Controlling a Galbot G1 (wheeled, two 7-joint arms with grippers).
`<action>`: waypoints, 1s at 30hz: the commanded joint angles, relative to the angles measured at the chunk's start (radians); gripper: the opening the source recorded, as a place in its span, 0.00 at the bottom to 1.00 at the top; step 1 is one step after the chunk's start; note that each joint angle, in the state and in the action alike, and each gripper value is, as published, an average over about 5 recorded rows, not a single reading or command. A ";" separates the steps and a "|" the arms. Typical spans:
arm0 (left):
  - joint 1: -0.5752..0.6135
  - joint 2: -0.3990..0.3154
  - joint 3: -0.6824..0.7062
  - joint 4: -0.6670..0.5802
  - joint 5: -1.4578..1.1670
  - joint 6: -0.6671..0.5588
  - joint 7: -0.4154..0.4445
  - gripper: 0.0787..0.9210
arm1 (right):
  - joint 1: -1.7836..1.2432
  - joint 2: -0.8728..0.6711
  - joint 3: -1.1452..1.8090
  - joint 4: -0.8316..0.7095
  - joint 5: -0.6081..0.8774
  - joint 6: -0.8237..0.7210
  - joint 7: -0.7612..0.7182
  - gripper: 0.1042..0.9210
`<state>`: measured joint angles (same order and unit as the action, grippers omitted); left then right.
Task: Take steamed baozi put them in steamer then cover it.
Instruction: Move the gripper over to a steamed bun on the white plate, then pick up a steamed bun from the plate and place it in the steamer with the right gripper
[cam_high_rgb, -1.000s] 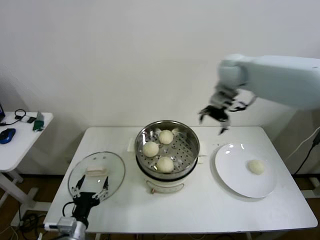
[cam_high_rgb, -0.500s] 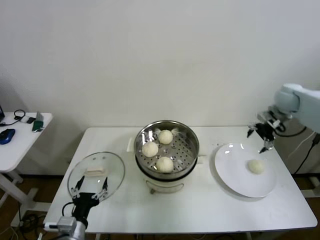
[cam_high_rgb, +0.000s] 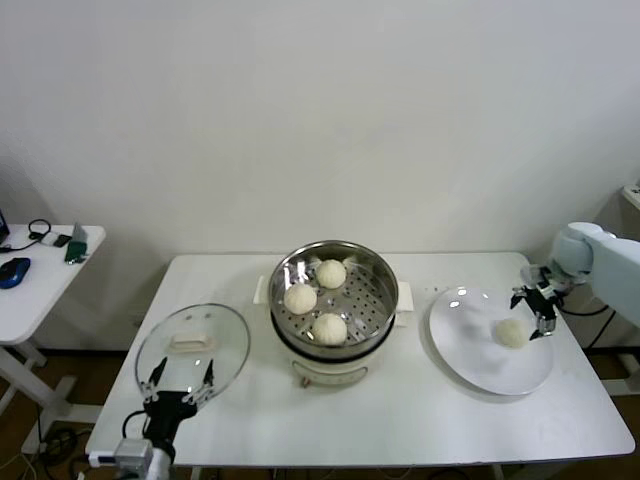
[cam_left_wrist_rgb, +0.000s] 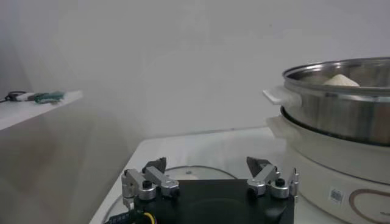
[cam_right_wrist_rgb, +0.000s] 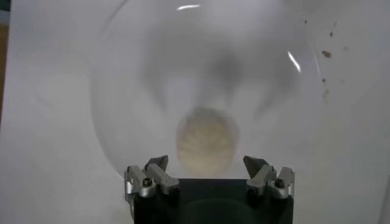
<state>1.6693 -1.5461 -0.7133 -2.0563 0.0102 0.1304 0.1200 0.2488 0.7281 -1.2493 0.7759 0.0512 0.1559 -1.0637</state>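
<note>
White tabletop (cam_high_rgb: 400, 420) fills the lower half of the head view. At its centre stands the steamer (cam_high_rgb: 334, 310), uncovered, with three steamed baozi (cam_high_rgb: 330, 328) resting on its perforated tray. At centre right lies a white plate (cam_high_rgb: 470, 345) carrying the fourth baozi (cam_high_rgb: 512, 333). The right gripper (cam_high_rgb: 534, 305) hangs at the right edge, just beside that bun with its jaws spread wide; the right wrist view shows the bun (cam_right_wrist_rgb: 206, 139) between the open fingers (cam_right_wrist_rgb: 149, 176), untouched. At lower left, a glass lid (cam_high_rgb: 195, 345) lies flat on the tabletop, with the left gripper (cam_high_rgb: 178, 378) parked at its near rim, jaws wide and empty.
</note>
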 joint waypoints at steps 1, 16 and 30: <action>0.004 -0.003 -0.003 -0.001 0.002 -0.002 -0.001 0.88 | -0.136 0.077 0.139 -0.145 -0.061 -0.001 0.020 0.88; 0.010 0.000 -0.002 -0.011 -0.001 -0.003 -0.002 0.88 | -0.060 0.058 0.089 -0.088 -0.030 -0.011 0.017 0.69; 0.005 0.012 0.019 -0.026 -0.002 -0.003 -0.002 0.88 | 0.814 0.056 -0.556 0.430 0.532 -0.169 -0.011 0.62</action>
<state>1.6740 -1.5366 -0.7003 -2.0774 0.0091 0.1279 0.1181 0.4874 0.7470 -1.4088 0.8873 0.2189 0.0843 -1.0619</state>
